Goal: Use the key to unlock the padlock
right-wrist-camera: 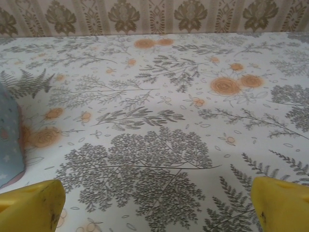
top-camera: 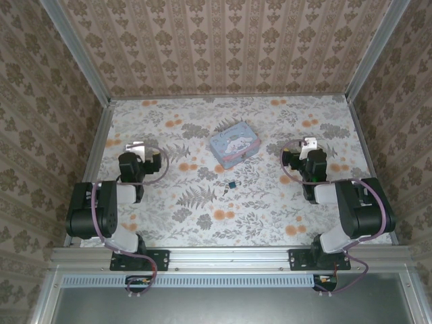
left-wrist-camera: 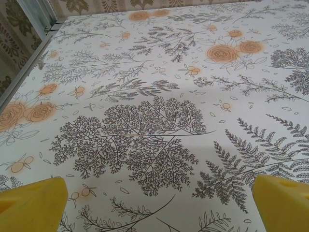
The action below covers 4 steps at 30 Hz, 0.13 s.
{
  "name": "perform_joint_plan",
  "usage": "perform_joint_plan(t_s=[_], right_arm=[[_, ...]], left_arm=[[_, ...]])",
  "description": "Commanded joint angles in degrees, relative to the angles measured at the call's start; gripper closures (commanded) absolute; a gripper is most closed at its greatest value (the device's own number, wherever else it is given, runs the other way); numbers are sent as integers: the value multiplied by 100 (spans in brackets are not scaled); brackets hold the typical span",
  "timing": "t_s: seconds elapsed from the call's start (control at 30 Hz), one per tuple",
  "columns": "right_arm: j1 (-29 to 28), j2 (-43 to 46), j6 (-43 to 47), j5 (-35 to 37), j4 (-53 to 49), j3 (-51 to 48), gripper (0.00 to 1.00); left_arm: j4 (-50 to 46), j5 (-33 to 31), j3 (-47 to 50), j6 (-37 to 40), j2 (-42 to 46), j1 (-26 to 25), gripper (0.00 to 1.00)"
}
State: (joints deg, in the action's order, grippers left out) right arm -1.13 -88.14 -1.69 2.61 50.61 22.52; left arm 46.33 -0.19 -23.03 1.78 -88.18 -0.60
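The padlock (top-camera: 231,183), a tiny dark teal square, lies on the floral table near its middle, just in front of the pastel tin. The key (top-camera: 223,191), a very small dark sliver, rests a little to the padlock's lower left. My left gripper (top-camera: 137,147) hovers low at the left side, well to the left of both. In the left wrist view that gripper (left-wrist-camera: 159,208) is open, its yellow fingertips (left-wrist-camera: 34,205) wide apart over bare tablecloth. My right gripper (top-camera: 307,143) sits at the right side; in its wrist view it (right-wrist-camera: 157,208) is open with nothing between the fingertips (right-wrist-camera: 282,205).
A pastel blue-pink cartoon tin (top-camera: 234,144) stands behind the padlock; its edge (right-wrist-camera: 9,140) shows at the left of the right wrist view. Patterned walls with metal frame posts (top-camera: 94,138) enclose the table on three sides. Both arm bases are at the near rail (top-camera: 229,256).
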Motion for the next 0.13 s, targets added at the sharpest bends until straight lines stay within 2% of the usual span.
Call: perform_joint_plan(t_s=[0.0,0.1], right_arm=[[68,5,-15,-68,-111,98,1],[69,33,-22,-64,-26,27,0]], left_arm=[[106,125,-105,45,-10,61,0],[163,65,-75,72,-2,32,0]])
